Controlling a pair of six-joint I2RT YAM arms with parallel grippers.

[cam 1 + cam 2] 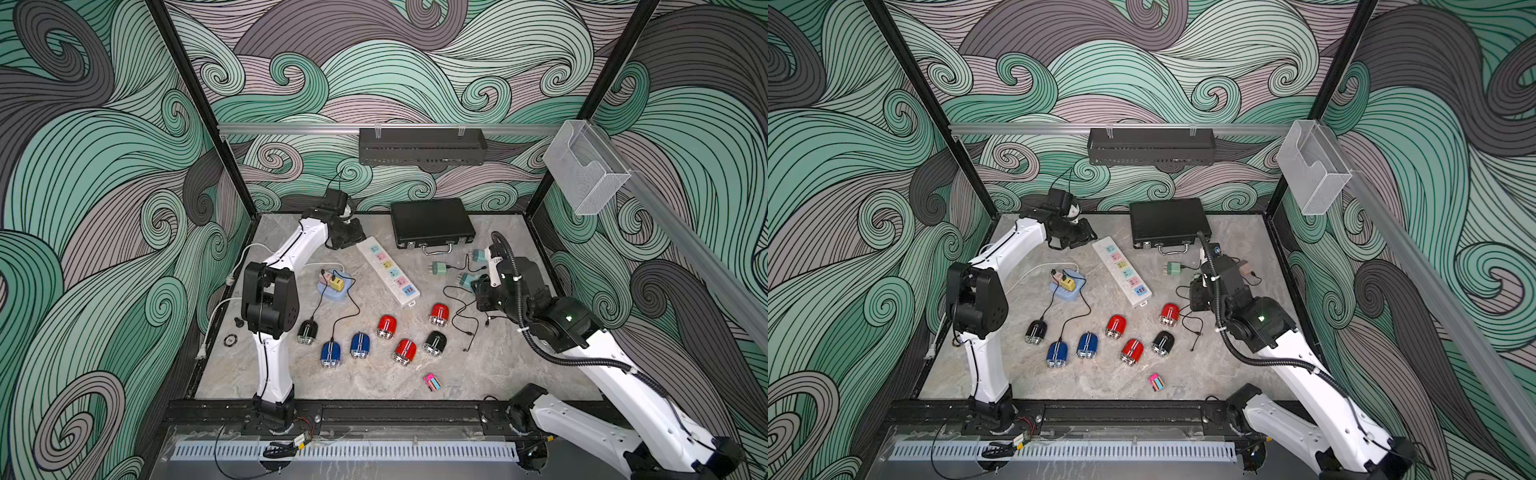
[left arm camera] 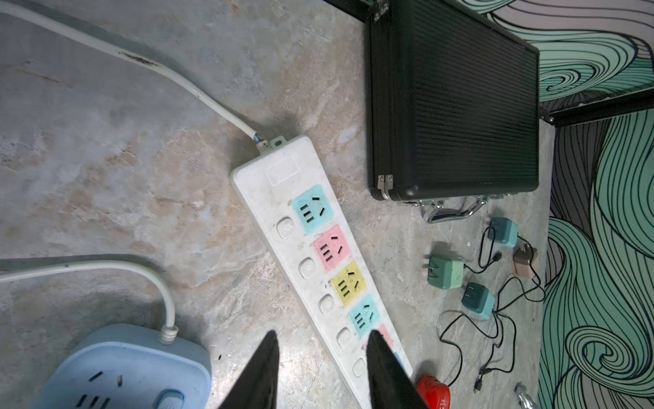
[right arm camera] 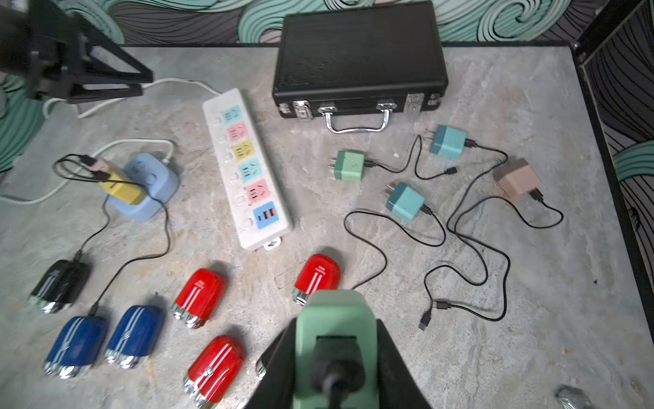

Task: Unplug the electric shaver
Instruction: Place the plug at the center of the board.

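The right gripper (image 3: 337, 324) holds a green charger (image 3: 334, 308); the left gripper (image 2: 322, 334) has a small gap, empty.
In a top view the yellow charger (image 1: 337, 284), nine o'clock from the power strip (image 1: 388, 270), looks light and smooth: pinch its sides.

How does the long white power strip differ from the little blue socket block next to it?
The white power strip is long and flat, with a row of coloured sockets; the blue socket block is short and rounded. The strip's sockets are all empty, while the block has a yellow charger and a pink charger plugged in. Both are plug sockets lying on the table.
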